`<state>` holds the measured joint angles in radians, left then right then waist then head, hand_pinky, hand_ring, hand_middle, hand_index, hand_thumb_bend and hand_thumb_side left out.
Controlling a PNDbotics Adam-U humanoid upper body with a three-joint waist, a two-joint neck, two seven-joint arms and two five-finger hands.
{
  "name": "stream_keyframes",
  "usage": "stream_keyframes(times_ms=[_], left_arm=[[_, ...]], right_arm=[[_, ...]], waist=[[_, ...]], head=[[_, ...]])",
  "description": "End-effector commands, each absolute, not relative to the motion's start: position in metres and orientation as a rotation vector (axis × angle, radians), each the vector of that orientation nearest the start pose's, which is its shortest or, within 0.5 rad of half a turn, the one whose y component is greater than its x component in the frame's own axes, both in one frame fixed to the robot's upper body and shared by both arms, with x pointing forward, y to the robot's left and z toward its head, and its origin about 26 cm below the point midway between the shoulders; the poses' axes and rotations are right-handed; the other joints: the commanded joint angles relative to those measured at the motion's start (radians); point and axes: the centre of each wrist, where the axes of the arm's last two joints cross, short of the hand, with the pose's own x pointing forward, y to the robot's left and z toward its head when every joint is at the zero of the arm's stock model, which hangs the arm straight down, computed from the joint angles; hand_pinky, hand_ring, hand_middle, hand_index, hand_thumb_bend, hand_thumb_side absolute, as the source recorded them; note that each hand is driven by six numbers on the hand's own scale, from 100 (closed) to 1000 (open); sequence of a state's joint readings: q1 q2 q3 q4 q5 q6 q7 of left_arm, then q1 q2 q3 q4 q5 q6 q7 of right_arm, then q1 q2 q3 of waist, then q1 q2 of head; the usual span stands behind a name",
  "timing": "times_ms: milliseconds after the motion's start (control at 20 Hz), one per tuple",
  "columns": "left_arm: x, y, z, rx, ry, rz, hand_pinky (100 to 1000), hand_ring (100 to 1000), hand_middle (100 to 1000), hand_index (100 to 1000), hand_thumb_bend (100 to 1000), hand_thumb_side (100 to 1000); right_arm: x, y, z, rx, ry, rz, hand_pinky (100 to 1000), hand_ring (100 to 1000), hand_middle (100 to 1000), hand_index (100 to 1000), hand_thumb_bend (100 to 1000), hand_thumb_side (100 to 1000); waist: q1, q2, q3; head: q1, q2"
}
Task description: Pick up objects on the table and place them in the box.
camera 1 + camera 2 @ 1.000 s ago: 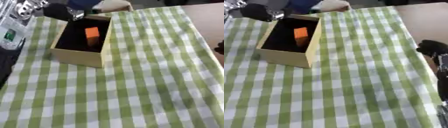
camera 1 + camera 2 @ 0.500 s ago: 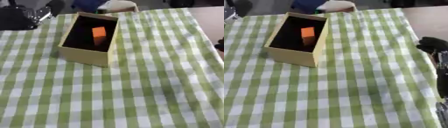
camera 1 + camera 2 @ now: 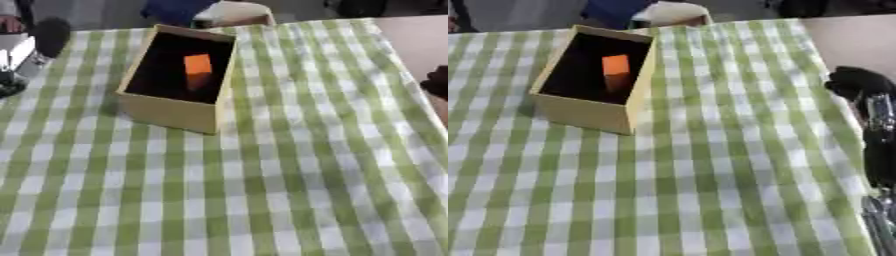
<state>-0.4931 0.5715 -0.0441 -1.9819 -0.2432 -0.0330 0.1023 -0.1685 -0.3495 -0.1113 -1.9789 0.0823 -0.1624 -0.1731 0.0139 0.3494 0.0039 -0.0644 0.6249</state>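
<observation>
Robot hand on the left shows at the upper left edge of the left eye view, black and silver, next to the far left side of the tabletop. It is too blurry for me to tell if it is spread apart or closed. The right robot hand shows at the right edge of the right eye view, just off the side of the cloth. It is a dark lump with a silver arm part below it, and I cannot tell if it is apart or together either. Neither one is touching the box. The tabletop is covered with a green and white checked cloth. A tan cardboard box sits on the cloth, toward the far left part. Its top is open and the inside looks dark. An orange block is inside the box, a little right of the middle, and it seems to stand up on its end. At the far edge of the tabletop, just past the box, I can see something pale and something blue, but I cannot make out what they are.
</observation>
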Motion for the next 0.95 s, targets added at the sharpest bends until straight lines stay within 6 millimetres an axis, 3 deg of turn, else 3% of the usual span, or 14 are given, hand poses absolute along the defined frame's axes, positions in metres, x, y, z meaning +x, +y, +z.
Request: stream_keyframes(times_ms=[50,500,950], left_arm=[[0.305,0.27,0.264,0.611,-2.554,-0.499,671,787,762,710,532,740],[0.3,0.274,0.216,0.488,-2.589,-0.158,661,783,757,705,562,740],[0.297,0.27,0.199,0.41,-2.598,-0.082,658,778,752,703,576,740]], right_arm=[[0.285,-0.307,0.183,-0.479,-2.373,0.181,812,731,693,771,100,1000],[0.289,-0.304,0.195,-0.454,-2.43,0.219,814,743,702,775,100,1000],[0.293,-0.299,0.208,-0.419,-2.48,0.275,814,748,705,779,100,1000]], waist=[[-0.002,-0.027,0.006],[-0.006,-0.046,0.025],[-0.005,-0.056,0.03]], head=[[-0.006,0.013],[-0.015,0.028],[-0.022,0.034]])
